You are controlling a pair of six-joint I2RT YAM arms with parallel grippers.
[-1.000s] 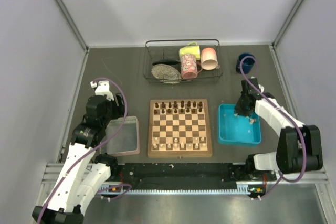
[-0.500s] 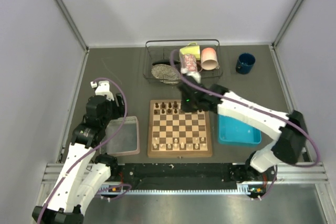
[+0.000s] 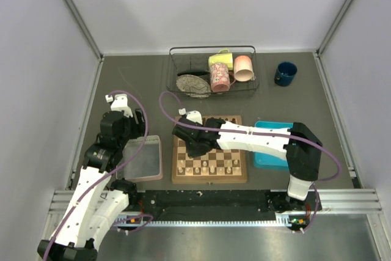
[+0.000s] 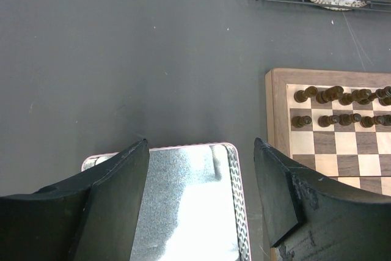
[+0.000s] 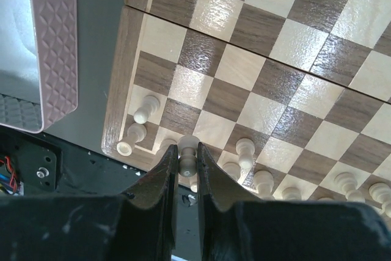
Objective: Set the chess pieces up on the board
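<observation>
White arms (image 3: 256,140); purple cables (image 3: 162,103); black left tool (image 4: 201,145), right tool (image 5: 185,154).

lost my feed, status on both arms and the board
Left gripper open, over the clear tray. Right gripper shut on a cream piece at the near-left corner of the board. Cream neighbours stand close around it.

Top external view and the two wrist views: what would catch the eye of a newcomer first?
The right gripper is stretched across the square wooden chessboard to its left part, and it pinches a pale cream wooden chess piece between its fingers. The left gripper hangs open over the clear pinkish tray, which lies left of the board.
</observation>
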